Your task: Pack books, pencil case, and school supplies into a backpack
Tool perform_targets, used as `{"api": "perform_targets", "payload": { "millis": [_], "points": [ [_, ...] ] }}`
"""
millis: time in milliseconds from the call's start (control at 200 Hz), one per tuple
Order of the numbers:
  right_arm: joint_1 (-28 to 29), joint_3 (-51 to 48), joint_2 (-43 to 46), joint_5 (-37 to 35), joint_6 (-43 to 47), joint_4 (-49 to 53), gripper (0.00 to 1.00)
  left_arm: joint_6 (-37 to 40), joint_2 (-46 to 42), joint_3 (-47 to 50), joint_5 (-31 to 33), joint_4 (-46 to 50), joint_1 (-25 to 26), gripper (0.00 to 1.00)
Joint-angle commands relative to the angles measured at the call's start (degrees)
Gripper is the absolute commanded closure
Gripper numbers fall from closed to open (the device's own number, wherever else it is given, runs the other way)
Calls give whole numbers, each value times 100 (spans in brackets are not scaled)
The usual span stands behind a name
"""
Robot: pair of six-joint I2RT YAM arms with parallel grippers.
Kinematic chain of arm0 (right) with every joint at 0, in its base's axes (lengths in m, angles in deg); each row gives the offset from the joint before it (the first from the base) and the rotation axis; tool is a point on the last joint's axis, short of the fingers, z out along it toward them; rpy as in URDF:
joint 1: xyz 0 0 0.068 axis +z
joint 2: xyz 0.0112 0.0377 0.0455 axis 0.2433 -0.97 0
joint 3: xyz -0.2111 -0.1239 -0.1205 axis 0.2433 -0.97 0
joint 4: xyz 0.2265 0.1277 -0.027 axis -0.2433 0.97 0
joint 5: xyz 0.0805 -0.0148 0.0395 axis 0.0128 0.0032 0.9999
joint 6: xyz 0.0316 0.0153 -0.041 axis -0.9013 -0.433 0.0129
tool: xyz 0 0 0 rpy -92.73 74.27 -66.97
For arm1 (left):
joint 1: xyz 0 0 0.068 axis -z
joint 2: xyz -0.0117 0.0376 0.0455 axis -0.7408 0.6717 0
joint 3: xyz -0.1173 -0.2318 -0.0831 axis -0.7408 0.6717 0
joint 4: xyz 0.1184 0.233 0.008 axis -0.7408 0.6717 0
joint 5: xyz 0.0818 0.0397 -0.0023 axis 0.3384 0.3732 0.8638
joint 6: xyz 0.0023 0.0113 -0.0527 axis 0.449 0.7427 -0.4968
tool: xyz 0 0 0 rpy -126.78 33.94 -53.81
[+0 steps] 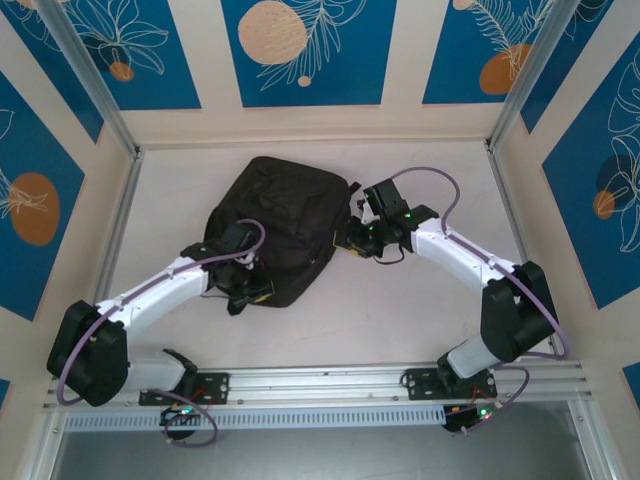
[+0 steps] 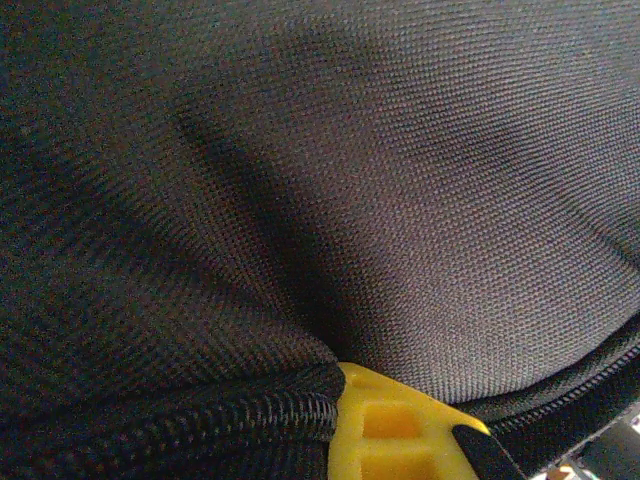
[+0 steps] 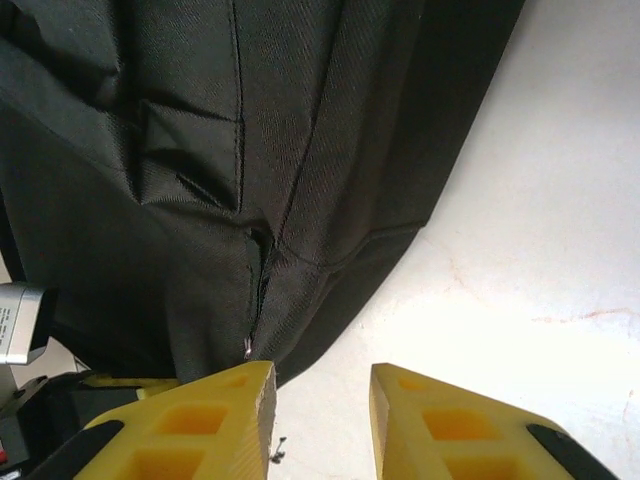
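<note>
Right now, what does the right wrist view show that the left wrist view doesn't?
Right wrist: bare white table, and the right pincer open with nothing between its fingers, at the edge of the backpack. Left wrist: close-up weave, a zip, and one yellow finger of the left pincer buried in folds. Both: black backpack fabric.

The black woven-fabric backpack (image 1: 280,215) is lying slumped and rumpled. Its near edge, by the zip (image 2: 200,420), is creasing into the left gripper (image 1: 247,283). Its seamed side is lying just ahead of the right gripper (image 3: 320,385), left of its fingertips.
</note>
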Motion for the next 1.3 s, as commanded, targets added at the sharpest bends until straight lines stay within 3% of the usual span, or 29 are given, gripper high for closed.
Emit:
{"api": "perform_targets", "payload": {
  "millis": [0,340,590,680,825,905,1010,1155,1295],
  "points": [
    [96,383,-175,99,-16,451,67,259,100,-246,-236,71,251,97],
    [735,2166,-1450,-1044,667,1799,65,290,189,-301,-168,109,368,98],
    [760,2508,-1928,-1140,788,1921,64,350,315,-411,-189,51,494,98],
    [764,2592,-1982,-1493,787,2045,64,447,484,-570,-195,34,633,98],
    [497,2142,-1508,-2095,539,1889,65,737,1036,-1194,-90,244,994,97],
    [170,1840,-1013,-2729,323,2003,65,868,1388,-1609,-93,342,1254,93],
    [-357,1193,-79,-2970,204,1706,65,1050,1916,-2213,-299,570,1568,86],
    [-1008,563,956,-2962,162,1420,65,1157,2517,-2920,-720,765,1941,80],
    [-1414,177,1362,-2497,223,1219,64,1168,2847,-3278,-956,974,2177,73]
  ]
}}
